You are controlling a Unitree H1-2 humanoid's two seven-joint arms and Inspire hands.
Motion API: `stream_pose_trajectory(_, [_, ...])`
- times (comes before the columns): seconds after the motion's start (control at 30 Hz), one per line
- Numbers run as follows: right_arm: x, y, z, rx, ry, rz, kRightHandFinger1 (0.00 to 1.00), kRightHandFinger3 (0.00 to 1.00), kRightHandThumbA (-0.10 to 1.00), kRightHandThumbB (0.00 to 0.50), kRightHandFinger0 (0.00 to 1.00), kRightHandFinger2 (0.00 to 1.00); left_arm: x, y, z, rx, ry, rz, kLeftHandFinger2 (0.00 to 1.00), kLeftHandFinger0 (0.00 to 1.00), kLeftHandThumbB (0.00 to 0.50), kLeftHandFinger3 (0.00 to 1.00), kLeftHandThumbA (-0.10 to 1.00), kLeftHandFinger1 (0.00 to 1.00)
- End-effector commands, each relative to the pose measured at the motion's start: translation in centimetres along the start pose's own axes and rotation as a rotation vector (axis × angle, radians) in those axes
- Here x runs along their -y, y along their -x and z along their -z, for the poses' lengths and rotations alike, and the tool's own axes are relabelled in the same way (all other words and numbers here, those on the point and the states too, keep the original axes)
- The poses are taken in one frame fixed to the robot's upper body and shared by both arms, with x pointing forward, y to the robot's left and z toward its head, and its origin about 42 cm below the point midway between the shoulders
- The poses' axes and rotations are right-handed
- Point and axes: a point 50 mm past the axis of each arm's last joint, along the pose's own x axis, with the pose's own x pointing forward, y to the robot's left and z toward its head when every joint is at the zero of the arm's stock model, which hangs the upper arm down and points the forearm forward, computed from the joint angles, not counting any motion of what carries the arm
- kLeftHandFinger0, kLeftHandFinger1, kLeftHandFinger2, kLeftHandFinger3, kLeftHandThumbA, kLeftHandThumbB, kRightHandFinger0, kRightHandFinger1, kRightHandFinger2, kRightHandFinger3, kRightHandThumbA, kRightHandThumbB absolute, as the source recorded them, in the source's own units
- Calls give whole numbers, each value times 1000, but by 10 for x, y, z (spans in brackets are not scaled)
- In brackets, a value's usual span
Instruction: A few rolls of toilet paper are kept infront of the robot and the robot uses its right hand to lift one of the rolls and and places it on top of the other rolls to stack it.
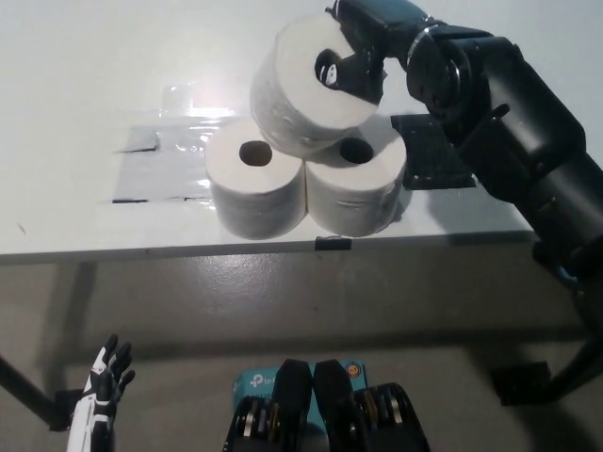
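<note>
white table [85, 85] filling the upper part of the head view, near edge running across the middle. on it, left of centre, a grey sheet [155, 174] lying flat, with a dark patch [143, 141] at its far left corner and glare on a clear shiny film [193, 99] at its far side. on the right, a flat black square plate [429, 174], partly hidden. small black clip [332, 244] on the near table edge at centre. below, grey floor [283, 292], a dark table leg [24, 391] at lower left, another black leg with a foot [528, 381] at lower right, a teal box [254, 381] at bottom centre
</note>
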Motion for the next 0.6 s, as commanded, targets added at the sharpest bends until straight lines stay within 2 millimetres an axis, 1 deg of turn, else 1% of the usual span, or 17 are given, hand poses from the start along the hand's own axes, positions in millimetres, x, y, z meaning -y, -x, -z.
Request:
stream_pose_trajectory(0.0, [37,-3,-20,28,55,55,336,506,151,145,0,590,-2,2,-5,43,-17,-16,1000,1000,0,1000,1000,1000])
stream_pose_trajectory(0.03, [36,-4,-20,21,63,52,311,498,174,144,0,562,-2,2,-5,42,-18,-16,1000,1000,0,1000,1000,1000])
stream_pose_trajectory(0.07, [35,-5,-20,6,77,44,307,559,192,143,3,563,-2,1,-6,42,-18,-16,1000,1000,0,1000,1000,1000])
stream_pose_trajectory(0.1, [35,-6,-19,-4,86,39,291,515,195,143,0,537,-2,1,-6,43,-18,-14,1000,1000,0,1000,1000,1000])
stream_pose_trajectory(0.13, [35,-7,-18,-9,92,36,267,431,192,146,0,503,-2,1,-6,44,-22,-14,1000,1000,0,1000,1000,1000])
stream_pose_trajectory(0.17, [34,-7,-17,-10,92,35,256,406,182,148,0,493,-2,1,-6,45,-23,-14,1000,1000,0,1000,1000,1000])
stream_pose_trajectory(0.2, [34,-8,-16,-11,88,34,244,348,166,148,0,484,-2,1,-6,42,-21,-14,1000,1000,0,1000,1000,1000])
stream_pose_trajectory(0.23, [35,-8,-15,-12,85,33,248,340,147,147,0,507,-2,1,-6,42,-21,-14,1000,1000,0,1000,1000,1000])
stream_pose_trajectory(0.27, [35,-7,-13,-13,83,32,267,377,142,148,0,549,-2,1,-7,43,-21,-14,1000,1000,0,1000,1000,1000])
stream_pose_trajectory(0.33, [36,-7,-10,-21,86,25,290,347,147,155,0,580,-2,0,-7,47,-16,-13,1000,1000,0,1000,1000,1000])
stream_pose_trajectory(0.37, [36,-7,-9,-24,86,21,318,461,158,164,18,619,-2,0,-7,49,-15,-12,1000,1000,0,1000,1000,1000])
stream_pose_trajectory(0.4, [38,-7,-9,-33,83,10,343,834,214,172,136,621,-2,0,-7,51,-14,-12,1000,1000,0,1000,1000,1000])
stream_pose_trajectory(0.43, [39,-8,-8,-42,80,0,274,969,230,175,113,537,-2,0,-7,51,-15,-13,1000,1000,0,1000,1000,1000])
stream_pose_trajectory(0.47, [45,-9,-10,-41,94,-10,161,655,312,201,33,365,-3,-2,-8,54,-20,-13,1000,1000,0,1000,1000,1000])
stream_pose_trajectory(0.5, [47,-9,-9,-43,108,-23,248,592,381,231,108,420,-3,-2,-7,51,-22,-14,1000,1000,0,1000,1000,1000])
stream_pose_trajectory(0.53, [49,-10,-10,-44,118,-42,343,711,463,256,167,537,-3,-2,-7,52,-25,-17,1000,1000,0,1000,1000,1000])
stream_pose_trajectory(0.57, [51,-10,-11,-47,121,-59,389,856,507,270,195,613,-3,-2,-7,52,-26,-17,1000,1000,0,1000,1000,1000])
